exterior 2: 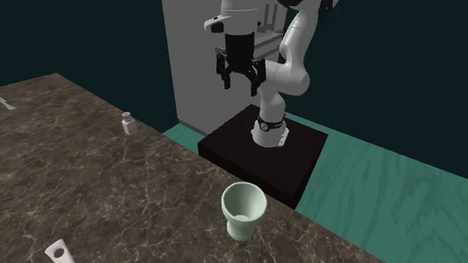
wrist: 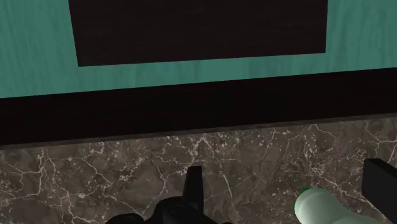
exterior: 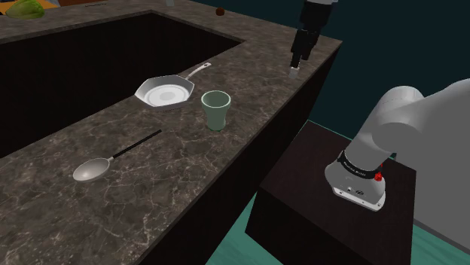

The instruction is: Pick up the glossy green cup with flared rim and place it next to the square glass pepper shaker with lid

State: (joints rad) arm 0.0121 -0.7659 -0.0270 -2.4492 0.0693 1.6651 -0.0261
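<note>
Hovering over the marble counter's (exterior: 151, 188) edge, my pincer (exterior 2: 237, 84) gapes wide and holds nothing, the pale green cup below it. The pale green cup (exterior: 215, 109) stands upright beside the frying pan (exterior: 164, 94).

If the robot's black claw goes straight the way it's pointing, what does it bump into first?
Probably the pale green cup. In the wrist view it stands below the open gripper, nearer one finger. Depth is hard to judge, so the fingers might land on the marble countertop beside it instead.
</note>
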